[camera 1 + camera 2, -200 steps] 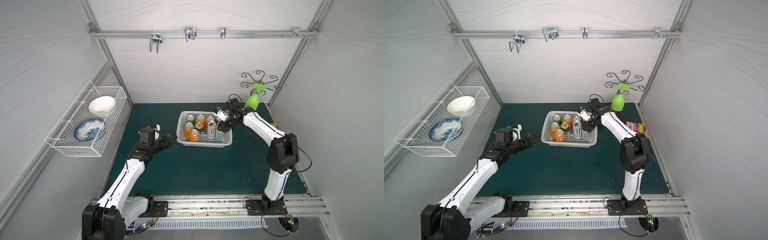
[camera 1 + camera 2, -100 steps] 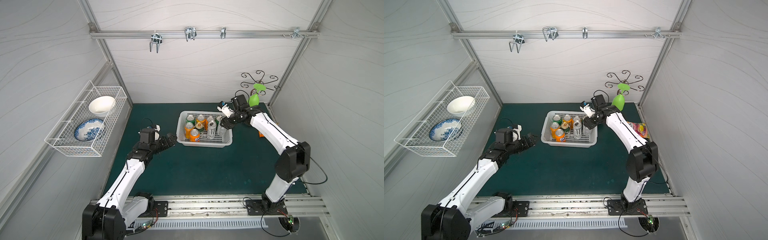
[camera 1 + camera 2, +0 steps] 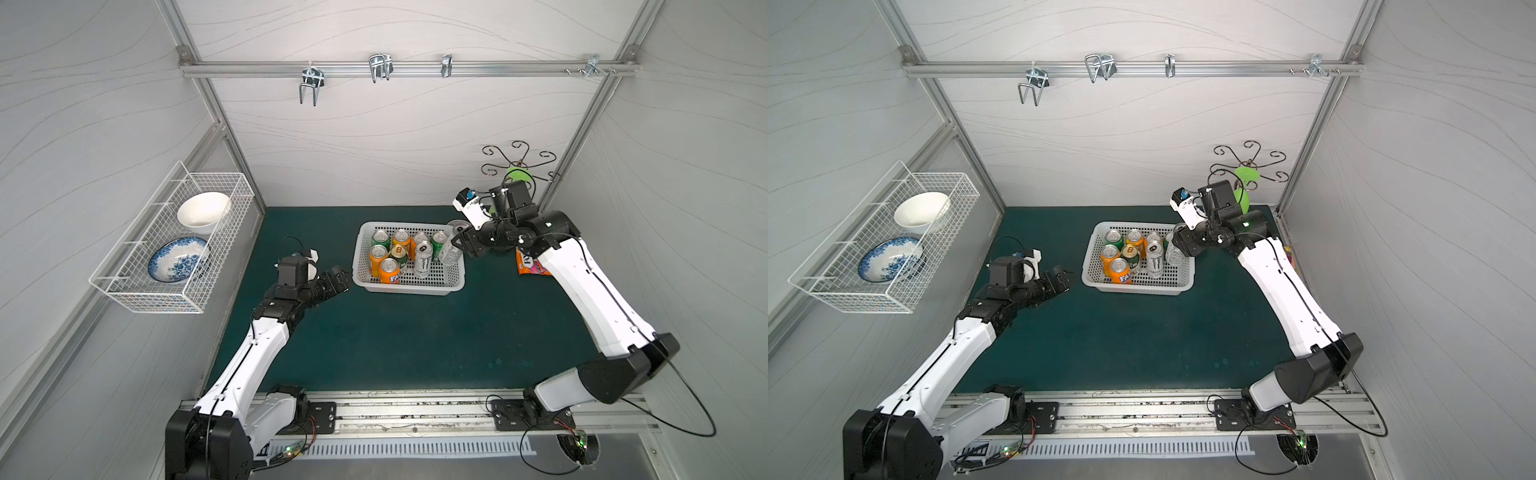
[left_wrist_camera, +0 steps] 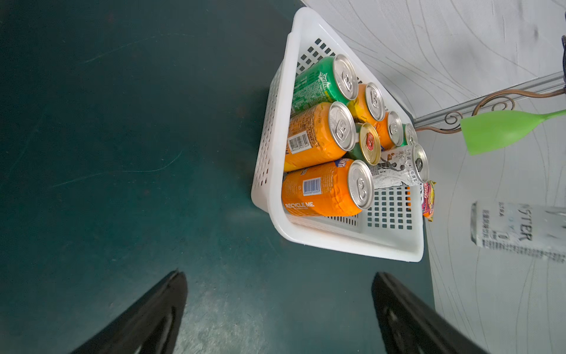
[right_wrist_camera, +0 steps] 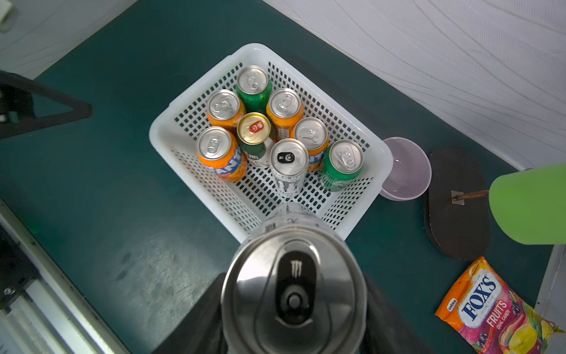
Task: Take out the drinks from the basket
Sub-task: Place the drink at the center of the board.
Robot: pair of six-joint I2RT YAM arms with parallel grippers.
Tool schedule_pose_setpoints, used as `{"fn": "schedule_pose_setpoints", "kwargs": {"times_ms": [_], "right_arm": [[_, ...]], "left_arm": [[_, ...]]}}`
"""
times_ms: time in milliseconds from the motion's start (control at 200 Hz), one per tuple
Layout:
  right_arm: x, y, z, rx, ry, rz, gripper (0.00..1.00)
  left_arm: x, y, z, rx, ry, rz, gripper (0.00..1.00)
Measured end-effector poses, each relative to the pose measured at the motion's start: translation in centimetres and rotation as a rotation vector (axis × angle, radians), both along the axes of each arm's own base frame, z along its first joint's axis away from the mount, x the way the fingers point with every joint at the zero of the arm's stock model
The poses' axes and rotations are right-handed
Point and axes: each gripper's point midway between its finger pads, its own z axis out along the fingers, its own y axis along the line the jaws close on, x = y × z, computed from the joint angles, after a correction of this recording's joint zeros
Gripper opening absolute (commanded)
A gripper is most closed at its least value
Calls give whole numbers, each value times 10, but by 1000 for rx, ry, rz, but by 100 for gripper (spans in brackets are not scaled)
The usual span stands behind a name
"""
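Observation:
The white perforated basket [image 3: 409, 289] [image 3: 1133, 289] [image 4: 337, 243] [image 5: 156, 138] stands at the back middle of the green mat. Inside stand several drinks: orange Fanta cans [image 5: 216, 150], green cans [image 5: 344, 162], a gold-topped dark green can [image 5: 254, 130] and a white-silver Monster can [image 3: 423, 259] [image 5: 289, 162]. My right gripper [image 3: 461, 243] [image 3: 1183, 245] [image 5: 294, 306] is shut on a second Monster can [image 3: 453, 245] [image 5: 294, 294] [image 4: 517, 230], held in the air over the basket's right end. My left gripper [image 3: 338, 278] [image 3: 1061, 278] [image 4: 278, 306] hangs open and empty just left of the basket.
A Fox's candy bag [image 3: 528, 264] [image 5: 490, 309] lies right of the basket. Behind it a dark stand base [image 5: 456, 202] carries a hanging green glass [image 3: 517, 174], with a pale bowl [image 5: 404, 168] beside. A wire rack [image 3: 174, 241] with bowls hangs on the left wall.
My right gripper has risen out of the basket and drawn back to the right with the Monster can in it. The left arm has stayed still.

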Motion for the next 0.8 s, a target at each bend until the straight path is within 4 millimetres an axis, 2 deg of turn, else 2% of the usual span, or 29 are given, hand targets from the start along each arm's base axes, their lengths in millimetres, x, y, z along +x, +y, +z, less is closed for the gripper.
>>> {"fn": "schedule_pose_setpoints", "kwargs": {"times_ms": [160,375,575,800], "right_arm": [[-34,0,7,6,-12,19,40],[-68,-3,-20,-24,48,22,40],[-83,-12,-53,-53,102,-4,40],[-86,-19,-78,-62,114,-36,40]], "left_arm": [[0,1,0,-2,0,2,99],[0,1,0,-5,2,2,99],[1,4,0,-6,2,9,99],[2,4,-1,-8,4,11,99]]}}
